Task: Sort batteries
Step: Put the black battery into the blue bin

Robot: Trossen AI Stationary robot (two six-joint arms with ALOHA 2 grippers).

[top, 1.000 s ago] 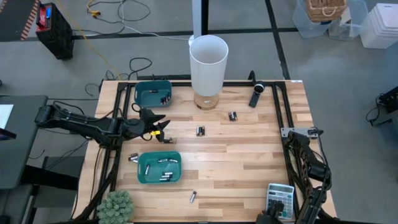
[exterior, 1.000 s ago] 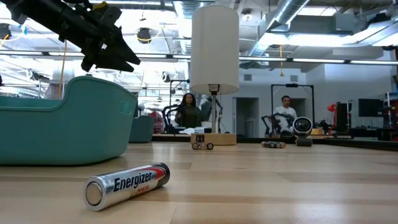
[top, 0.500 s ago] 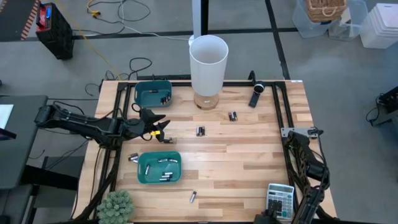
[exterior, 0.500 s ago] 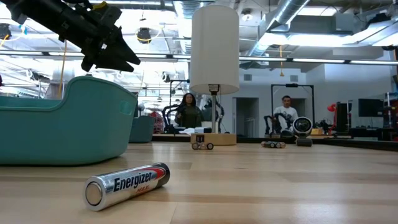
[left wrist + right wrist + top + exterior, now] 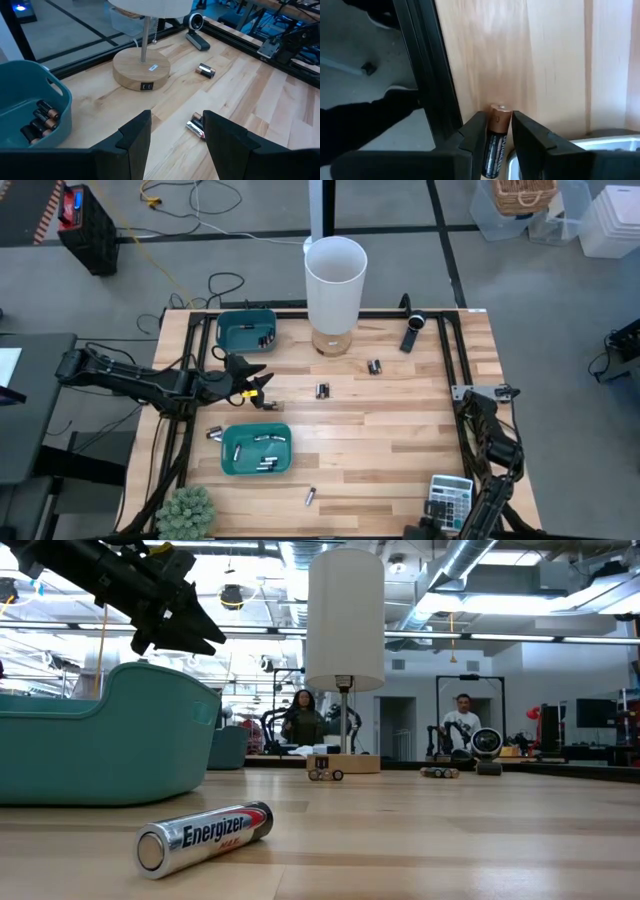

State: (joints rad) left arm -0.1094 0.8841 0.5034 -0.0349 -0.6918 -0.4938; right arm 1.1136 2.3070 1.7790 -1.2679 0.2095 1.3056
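right tool (image 5: 495, 137): clamped on battery (image 5: 496, 137), copper cap leading, long axis along fingers | left tool (image 5: 175, 132): wide, over bench (image 5: 400, 430) between teal bins (image 5: 245, 330)

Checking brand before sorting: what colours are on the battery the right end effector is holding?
The battery has a black body with a copper-coloured top end. Right wrist view shows it best, between the right end effector fingers.

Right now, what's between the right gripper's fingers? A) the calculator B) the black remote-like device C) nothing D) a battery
D: in the right wrist view the right gripper has its two dark fingers closed on either side of a dark battery with a copper-coloured top, held above the wooden table near its black edge rail.
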